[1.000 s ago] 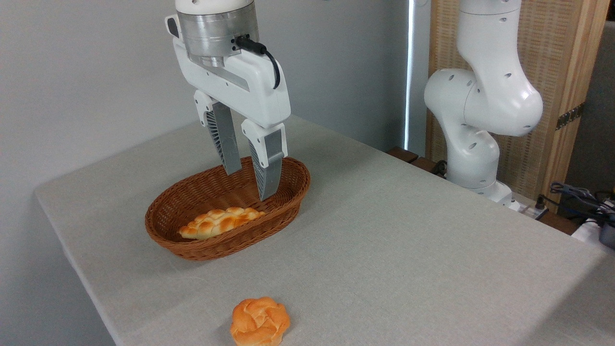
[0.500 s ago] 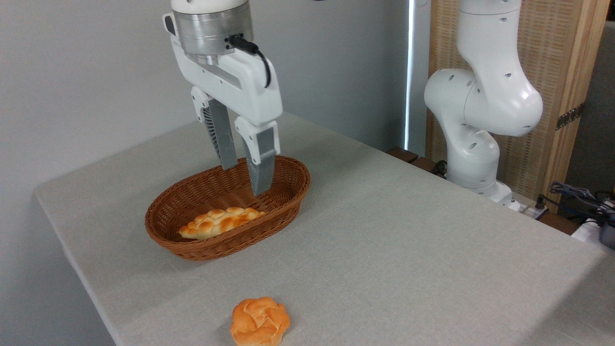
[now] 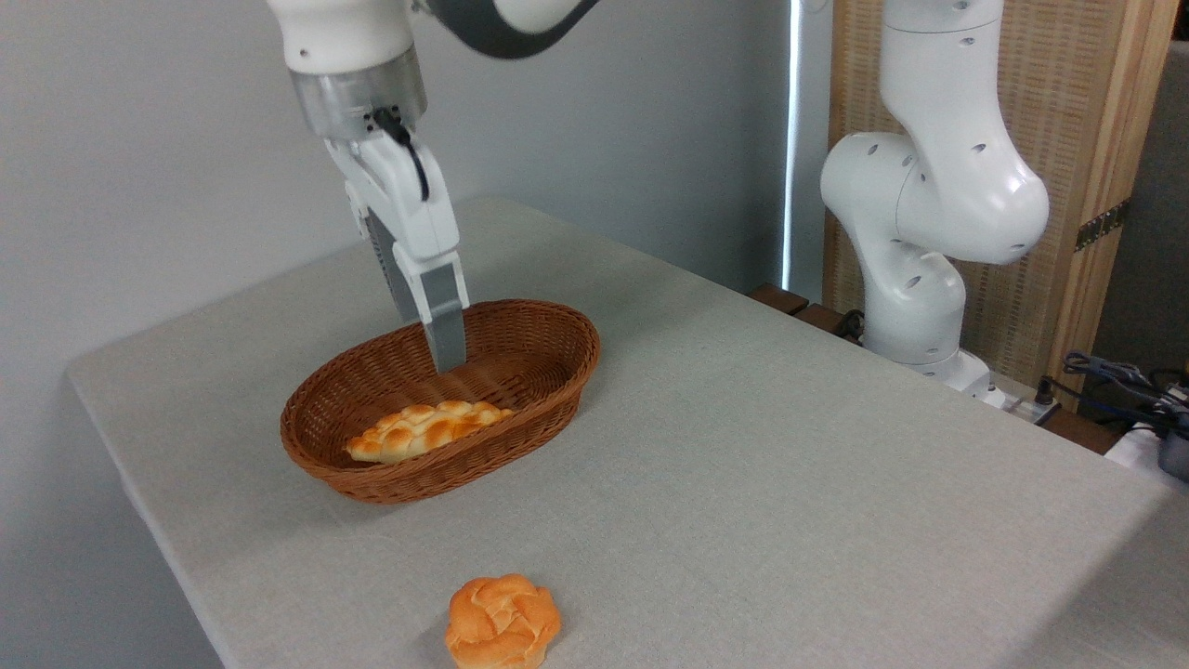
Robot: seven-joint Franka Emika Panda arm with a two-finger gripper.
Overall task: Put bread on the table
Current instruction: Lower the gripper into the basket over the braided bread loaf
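The bread [image 3: 426,430] is lying inside the basket [image 3: 353,478], along its front-left part, so the picking step is not yet done. The pincer [image 3: 437,344] is hanging high over the loaf, pointing down, with its tips well above the rim level and apart from the loaf. It is spread.

In my judgement the approach is in hand. The next move is asking the pincer to go nearly straight down to the loaf and close across its narrow width.

The basket wall is standing close to the loaf on the near side, so the fingers are having little room there. The counter [image 3: 762,483] is giving wide free space to the right of the basket. A bun [image 3: 503,622] is sitting near the front edge, well apart from the basket.
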